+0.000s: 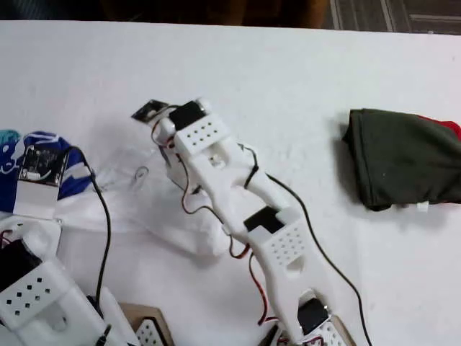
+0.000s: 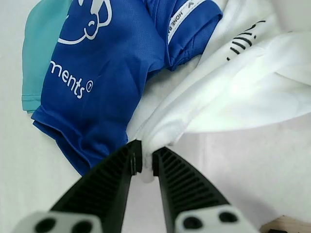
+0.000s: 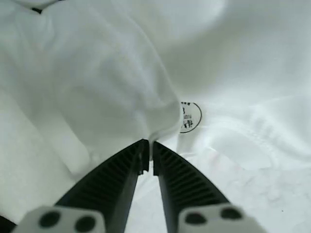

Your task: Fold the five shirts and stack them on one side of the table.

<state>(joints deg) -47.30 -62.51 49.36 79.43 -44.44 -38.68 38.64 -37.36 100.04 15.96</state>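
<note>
A crumpled white shirt (image 1: 140, 198) lies on the white table (image 1: 288, 72) between my two arms. My left gripper (image 2: 147, 164) is shut on one edge of this white shirt (image 2: 243, 87), next to a blue shirt (image 2: 102, 82) with white print that lies over a teal shirt (image 2: 34, 58). My right gripper (image 3: 148, 147) is shut on a fold of the white shirt (image 3: 97, 73), near a round neck label (image 3: 190, 117). In the high view the left arm (image 1: 36, 191) stands over the blue shirt (image 1: 72, 184) and the right arm (image 1: 209, 144) stretches to the white shirt's far side.
A folded dark green shirt (image 1: 400, 158) rests on a red one (image 1: 450, 127) at the table's right side. Cables (image 1: 104, 216) run along both arms. The arm bases (image 1: 155, 328) stand at the near edge. Bare table lies at the back and middle right.
</note>
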